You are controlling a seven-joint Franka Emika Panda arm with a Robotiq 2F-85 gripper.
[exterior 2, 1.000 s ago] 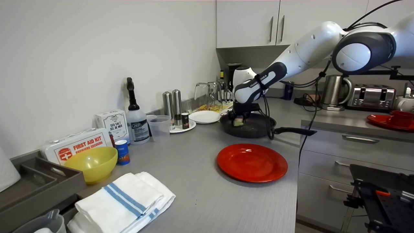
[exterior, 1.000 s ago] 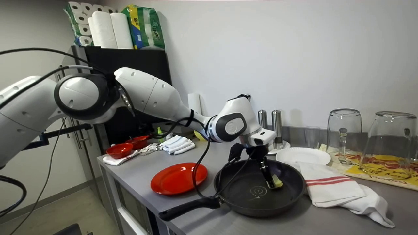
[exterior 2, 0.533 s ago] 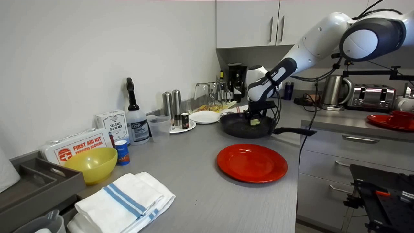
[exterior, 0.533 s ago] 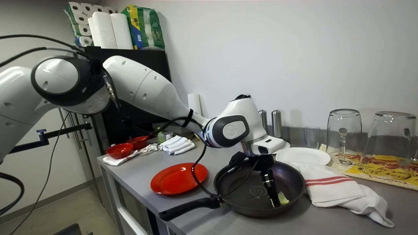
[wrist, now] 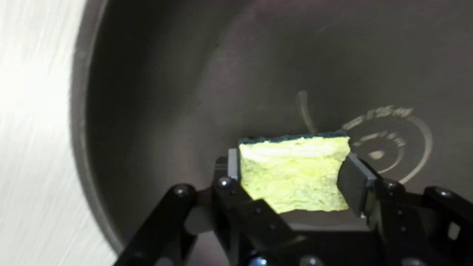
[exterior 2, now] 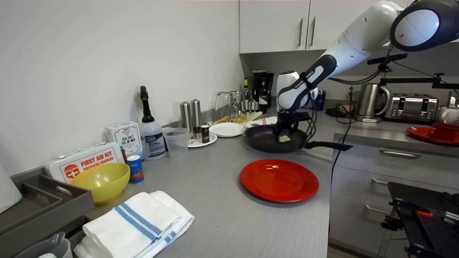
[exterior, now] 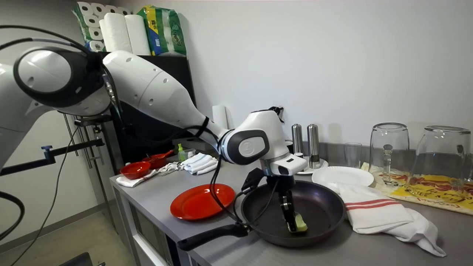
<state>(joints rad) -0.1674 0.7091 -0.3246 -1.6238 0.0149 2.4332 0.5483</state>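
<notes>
Biggest thing here is the grey counter (exterior 2: 222, 215), with pretty much all the kitchen stuff parked on it. Then there's the white arm (exterior: 147, 85), stretched out over it with its last section angled down. Next size down, a dark frying pan (exterior: 319, 205) lies flat on the counter, its black handle (exterior 2: 330, 144) pointing toward the edge. A folded white towel (exterior: 380, 218) with red stripes is just beside the pan, a shiny red plate (exterior 2: 279, 181) lies near it, and there's a white plate (exterior: 343, 176) close to the towel. Smaller again, the black gripper (wrist: 295, 177) points down inside the pan, its fingers clamped on a sponge, right by the round mark (wrist: 377, 154) printed on the pan's floor. And the littlest is that sponge (wrist: 293, 170), pale yellow with a thin dark layer along one edge (sides look kinda squished in), inside the pan and low down, though I honestly can't tell if it touches the bottom.
</notes>
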